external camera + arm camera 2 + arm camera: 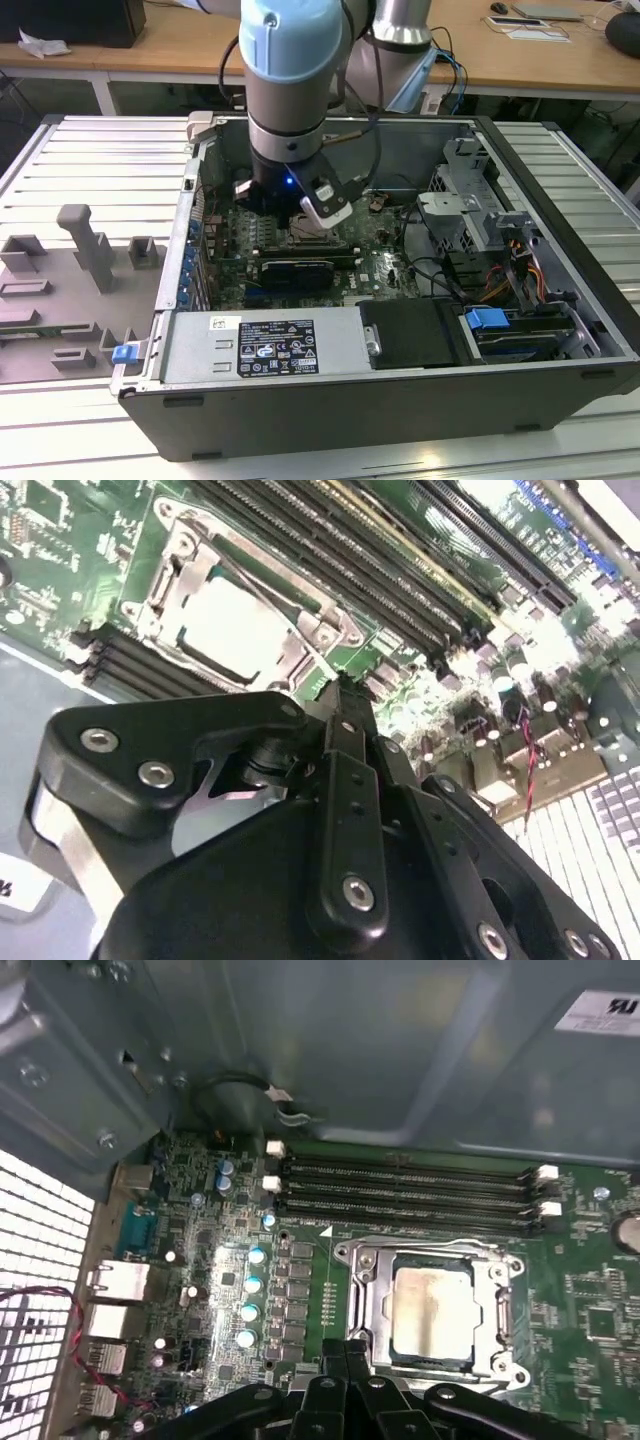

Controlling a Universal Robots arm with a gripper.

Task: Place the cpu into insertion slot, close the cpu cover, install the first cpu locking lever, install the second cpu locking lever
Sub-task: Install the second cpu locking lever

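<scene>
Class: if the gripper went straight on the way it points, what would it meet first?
Probably the cpu cover, at the edge nearest the gripper, closed over the cpu; depth is unclear, so it might meet the board beside it.

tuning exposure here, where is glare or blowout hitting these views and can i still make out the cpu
In the second wrist view the cpu top is washed nearly white and the board beside it blooms; in the first wrist view the cpu reads evenly lit, while the vent grille is blown out; in the exterior view the arm shades the socket area.
</scene>
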